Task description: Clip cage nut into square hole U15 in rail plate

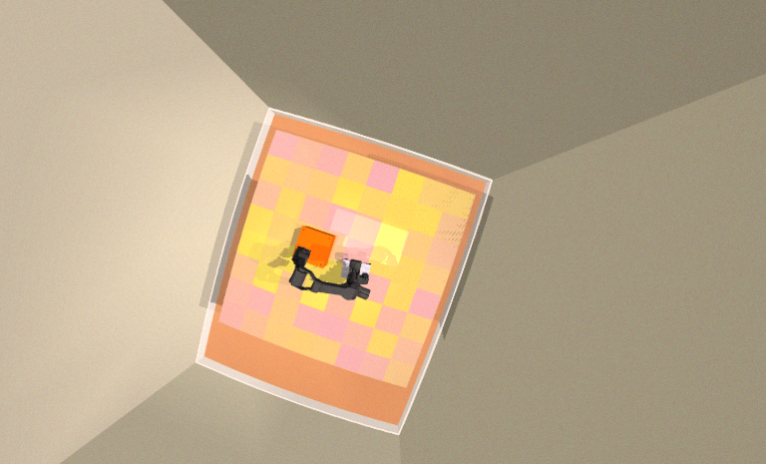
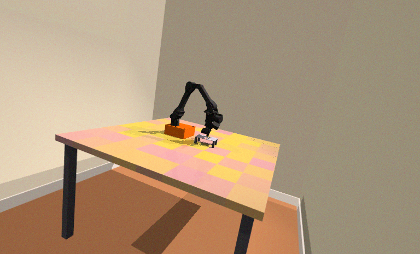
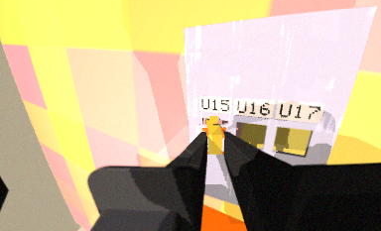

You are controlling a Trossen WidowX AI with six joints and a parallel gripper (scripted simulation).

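Exterior view: checkered counter (image 1: 316, 329) (image 2: 185, 173) (image 3: 99, 77) in yellow, pink and peach, on dark legs; brown-orange floor (image 1: 299, 368) (image 2: 101, 208), beige walls, pale baseboard. An orange block (image 1: 317, 243) (image 2: 178, 131) sits under the arm's foot. Wrist view: my jaws (image 1: 352, 267) (image 2: 207, 135) are pinching the cage nut (image 3: 215, 142), yellow-gold, with small orange parts at its sides. I see it at the U15 position of the pale rail plate (image 1: 366, 267) (image 2: 211, 138) (image 3: 268, 57), beside the U16 and U17 openings; cannot tell whether its wings are through
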